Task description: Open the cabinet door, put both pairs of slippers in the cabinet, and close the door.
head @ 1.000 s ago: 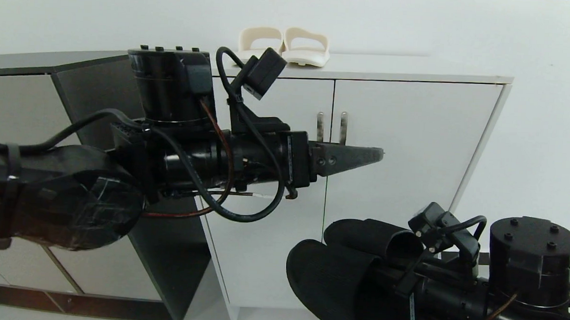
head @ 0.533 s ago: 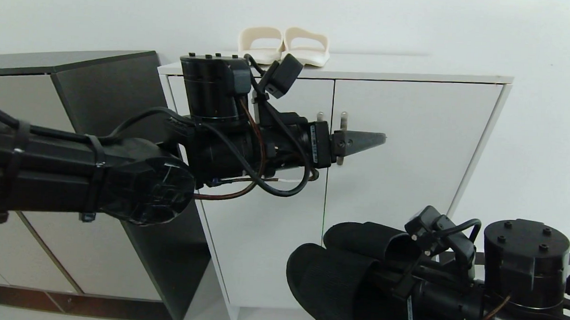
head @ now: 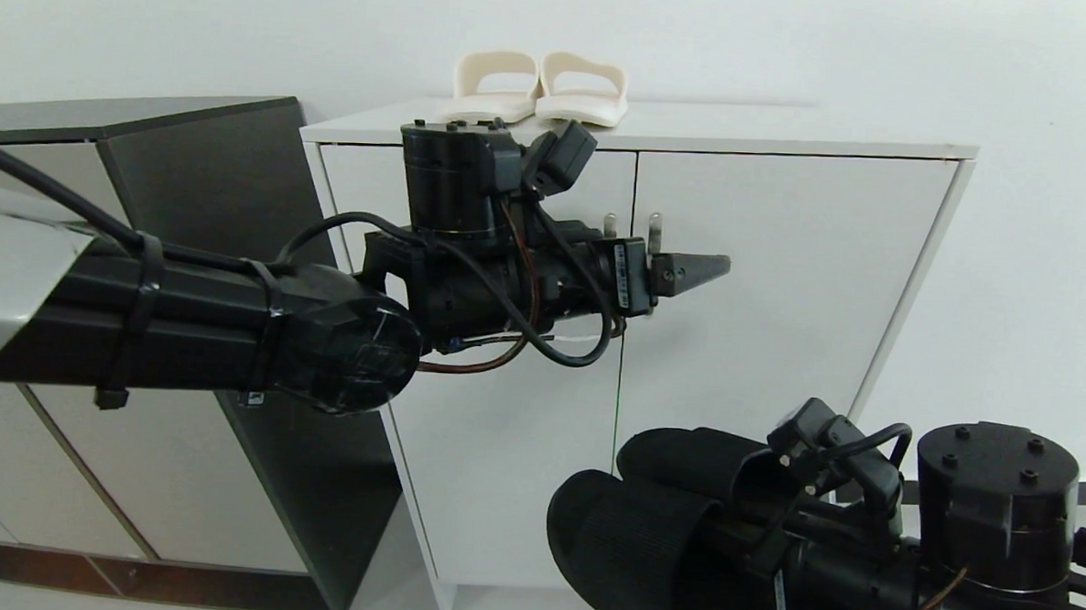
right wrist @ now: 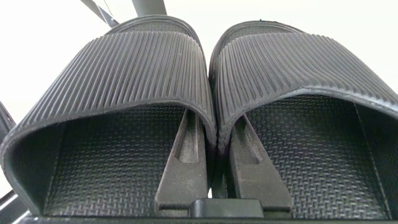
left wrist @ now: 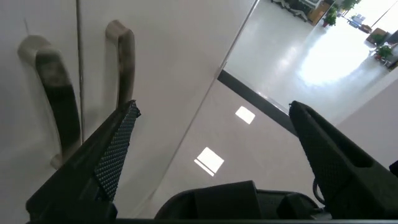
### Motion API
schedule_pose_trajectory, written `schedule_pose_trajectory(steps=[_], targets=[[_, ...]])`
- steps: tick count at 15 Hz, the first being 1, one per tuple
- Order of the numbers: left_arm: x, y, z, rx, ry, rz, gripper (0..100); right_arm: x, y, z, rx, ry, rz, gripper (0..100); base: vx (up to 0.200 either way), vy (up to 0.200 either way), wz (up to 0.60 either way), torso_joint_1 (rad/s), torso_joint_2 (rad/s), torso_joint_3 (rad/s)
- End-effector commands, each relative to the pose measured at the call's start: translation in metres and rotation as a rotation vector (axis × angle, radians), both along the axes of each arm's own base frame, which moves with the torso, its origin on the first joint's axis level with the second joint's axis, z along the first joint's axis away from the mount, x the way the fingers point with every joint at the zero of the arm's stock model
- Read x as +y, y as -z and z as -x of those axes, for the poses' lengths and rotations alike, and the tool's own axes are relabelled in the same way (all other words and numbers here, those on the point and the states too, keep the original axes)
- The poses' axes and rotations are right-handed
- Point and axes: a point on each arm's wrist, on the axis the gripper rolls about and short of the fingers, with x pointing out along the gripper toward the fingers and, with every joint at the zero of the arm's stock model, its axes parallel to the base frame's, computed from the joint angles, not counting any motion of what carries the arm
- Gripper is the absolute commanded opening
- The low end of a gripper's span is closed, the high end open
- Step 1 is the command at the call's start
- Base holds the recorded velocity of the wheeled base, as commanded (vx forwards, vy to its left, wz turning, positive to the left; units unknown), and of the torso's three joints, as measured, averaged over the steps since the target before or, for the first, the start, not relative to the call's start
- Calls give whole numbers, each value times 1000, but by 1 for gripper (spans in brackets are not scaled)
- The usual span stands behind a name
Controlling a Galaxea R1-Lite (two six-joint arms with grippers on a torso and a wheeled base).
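Observation:
The white cabinet stands with both doors shut, its two metal handles side by side at the middle seam. A cream pair of slippers sits on its top. My left gripper hovers just in front of the handles; in the left wrist view it is open, one finger close beside the right door's handle. My right gripper is low in front of the cabinet, shut on the black pair of slippers, one finger inside each slipper, pinching their adjoining straps.
A dark grey cabinet with light grey doors stands against the white cabinet's left side. A white wall lies behind, and bare floor runs to the right of the cabinet.
My left arm has pushed forward toward the cabinet and its gripper has stayed at about handle height. The right arm with the black slippers has barely shifted.

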Motion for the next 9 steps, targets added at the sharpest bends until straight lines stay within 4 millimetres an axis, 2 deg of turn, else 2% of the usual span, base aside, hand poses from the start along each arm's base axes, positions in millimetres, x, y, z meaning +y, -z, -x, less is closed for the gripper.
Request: schedule_pose_trajectory(steps=[1,6,9], targets=[[0,2,-3,3,-4,-1,100,0,1,0,-2,-3,8,0,0,0,0,0,0,0],[-3,2,-15,12,-41,-11,100,-1,3,1,-3,-4,18,0,0,0,0,0,0,0],[-10,10,-23,2,-65,-32,100,-1,3,1,-2,-6,18,0,0,0,0,0,0,0]])
